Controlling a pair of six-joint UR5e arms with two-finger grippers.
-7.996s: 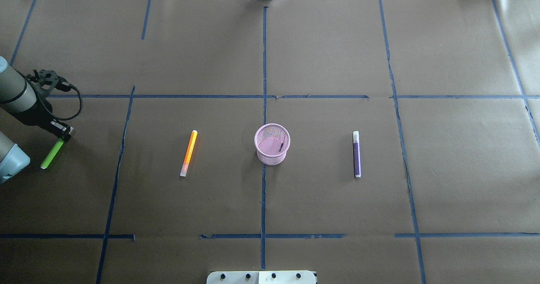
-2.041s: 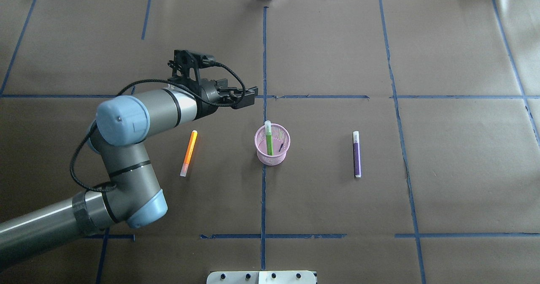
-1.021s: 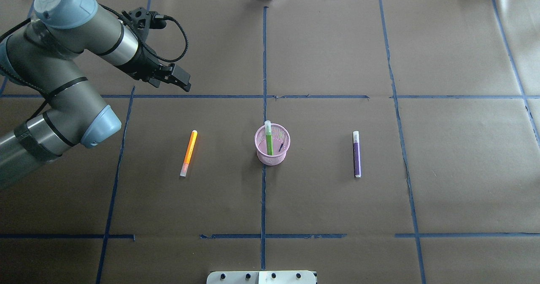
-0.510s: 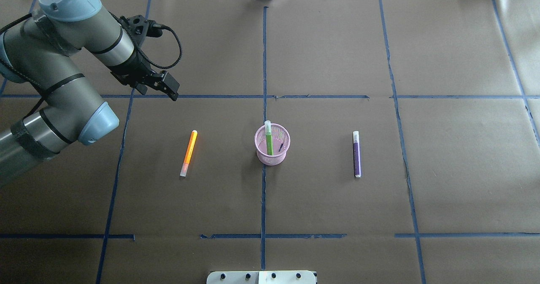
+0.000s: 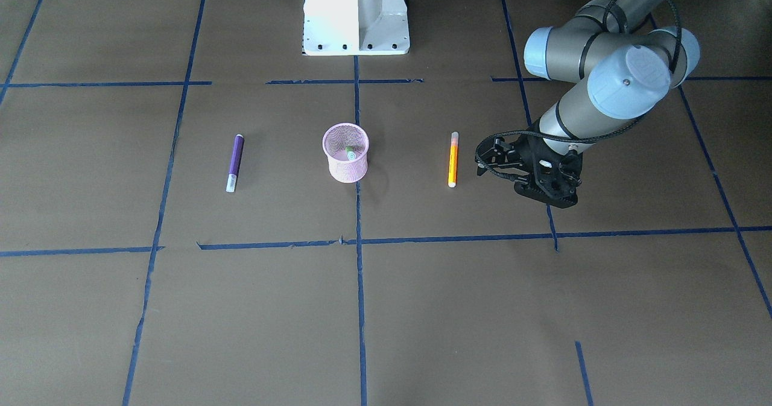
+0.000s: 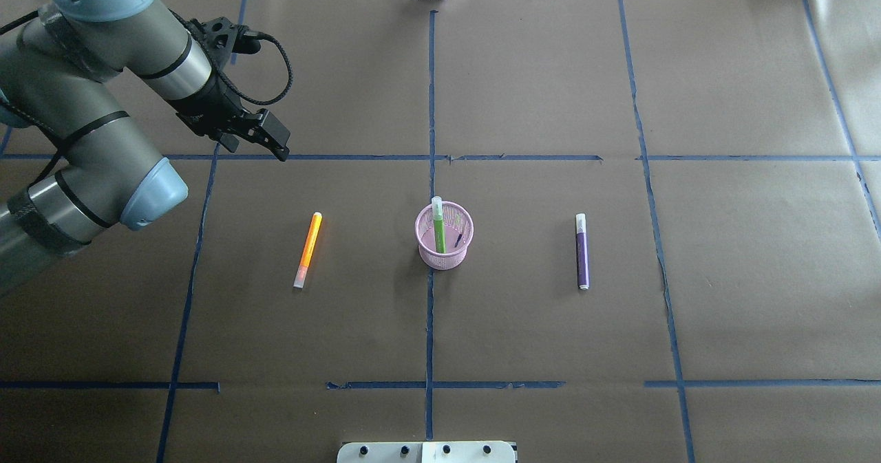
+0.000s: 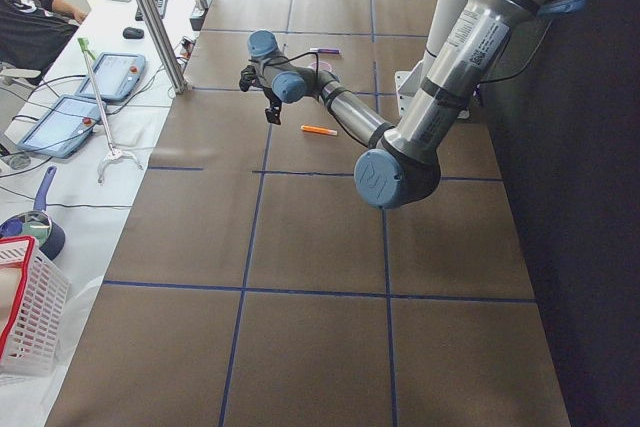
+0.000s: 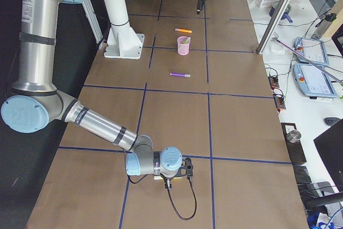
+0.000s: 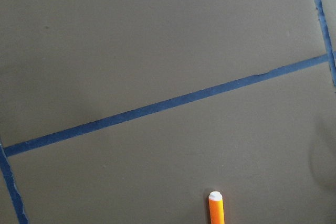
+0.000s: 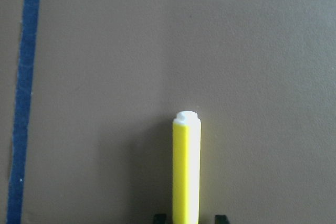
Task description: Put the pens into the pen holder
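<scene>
Centre left gripper (image 6: 279, 148), jaws open, crosswise over barrel of orange pen (image 6: 308, 250) lying mid-table, toward left edge from pen holder (image 6: 444, 258), then descend; disregard right gripper (image 10: 188, 219), grip on yellow pen (image 10: 187, 166) unconfirmable.

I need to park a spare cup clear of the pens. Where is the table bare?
Bare: the squares between the pen row and the robot's base, and those right of the purple pen. Crowded: the middle row of orange pen, pen holder and purple pen; the left gripper hangs beyond the orange pen.
</scene>
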